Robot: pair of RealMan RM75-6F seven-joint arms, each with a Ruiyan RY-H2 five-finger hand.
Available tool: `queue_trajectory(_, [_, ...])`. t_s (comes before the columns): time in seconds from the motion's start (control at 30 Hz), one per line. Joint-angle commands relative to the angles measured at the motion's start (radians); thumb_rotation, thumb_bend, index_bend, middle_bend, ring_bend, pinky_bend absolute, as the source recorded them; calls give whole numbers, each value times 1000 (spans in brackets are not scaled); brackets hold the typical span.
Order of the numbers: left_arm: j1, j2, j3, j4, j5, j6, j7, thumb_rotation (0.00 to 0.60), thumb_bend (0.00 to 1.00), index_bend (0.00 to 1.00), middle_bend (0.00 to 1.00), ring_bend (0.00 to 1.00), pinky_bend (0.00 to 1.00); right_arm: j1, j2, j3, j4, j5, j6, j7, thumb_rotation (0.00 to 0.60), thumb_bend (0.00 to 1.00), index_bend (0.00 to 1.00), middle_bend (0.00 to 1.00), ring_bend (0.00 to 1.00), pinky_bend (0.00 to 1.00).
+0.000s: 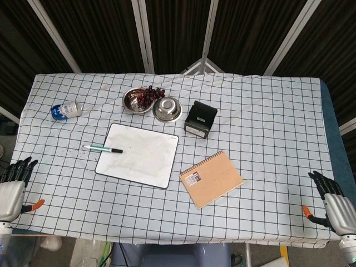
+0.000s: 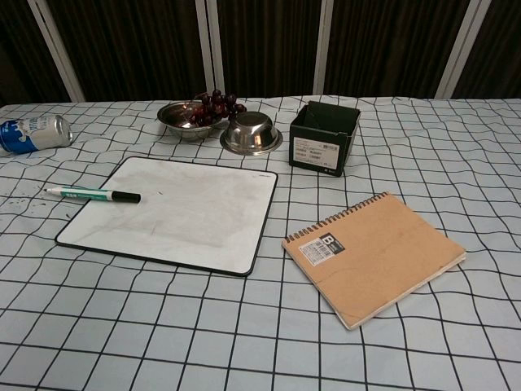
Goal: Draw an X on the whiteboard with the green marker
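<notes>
Left robot hand (image 1: 14,186) hovers above the near left edge of the surface (image 1: 267,122), fingers apart, holding nothing. Green marker (image 1: 102,148) lies across the left edge of the whiteboard (image 1: 139,154), dark tip on the board, tail overhanging onto the cloth. Step in hand, by my reading: pick up the marker. You should come in with the left hand from the near side and pinch mid-barrel. The can (image 1: 65,109) sits far left, well apart; the notebook (image 1: 212,179) lies just right of the board. Open room is near the board. Right robot hand (image 1: 332,203), near right edge, is likewise spread and empty.
</notes>
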Motion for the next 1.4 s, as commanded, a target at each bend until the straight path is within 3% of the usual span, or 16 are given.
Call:
queue_trajectory(0.03, [0,0,1,0,1,-1,-1,600,39,0,0,0,0,-2,-3,3,2,-2,8,0,600,353,0,0,0,0])
queue_trajectory(0.53, [-1,-2,0,6,24,10,-28,600,39,0,0,0,0,-36,-67,54,48,-18,153,8,600,352,0,0,0,0])
queue_trajectory(0.97, [-18,-11,-21,31,62,32,-24,600,64,0,0,0,0,-50,-88,63,82,-28,192,18,600,352,0,0,0,0])
queue_trajectory(1.13, [-71,-12,-46,39,45,-34,14,600,103,10,0,0,0,-45,-89,63,80,-26,180,19,600,352,0,0,0,0])
queue_trajectory(1.4, [-241,-40,-155,45,-136,-265,85,600,222,226,0,0,0,-43,-85,63,72,-21,170,29,600,352,0,0,0,0])
